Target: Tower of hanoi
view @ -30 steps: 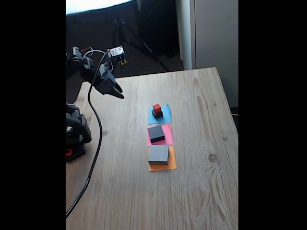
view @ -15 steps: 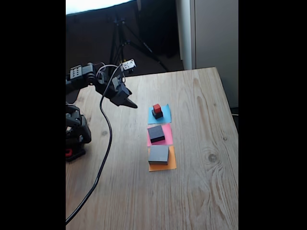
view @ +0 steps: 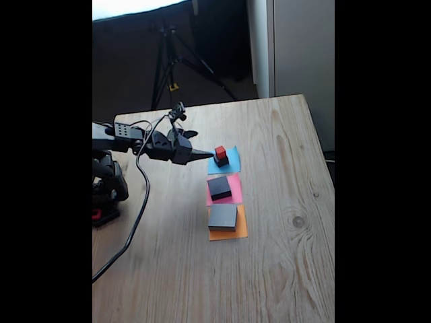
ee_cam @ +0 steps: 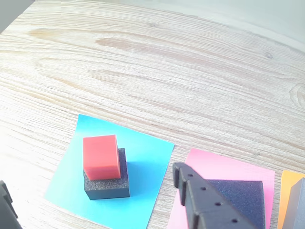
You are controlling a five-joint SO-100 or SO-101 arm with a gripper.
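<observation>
- in the fixed view the arm reaches in from the left edge, stretched almost level, and the jaws (view: 204,155) end in a tip just left of the stack at frame centre; whether they touch it cannot be told there.
- in the wrist view one jaw finger (ee_cam: 200,202) rises from the bottom edge right of centre and a sliver of the other sits at the lower left corner, so the jaws stand apart and hold nothing.
- the red cube (ee_cam: 100,157) lies between those two fingers, left of centre, a little up-frame from them; the coming move looks like a short advance to bracket it.
- it sits on the small black cube (ee_cam: 107,183), which rests on the blue paper (ee_cam: 147,176); the red cube is nearly square, so no long axis matters, only that the fingers meet its side faces above the black one.
- further right in the wrist view, the medium black block (ee_cam: 240,200) lies on the pink paper (ee_cam: 219,167), partly behind the finger.
- at the right edge is the grey block (ee_cam: 298,205) on the orange paper (ee_cam: 288,179); in the fixed view these three stations run down the worktop (view: 283,269).
</observation>
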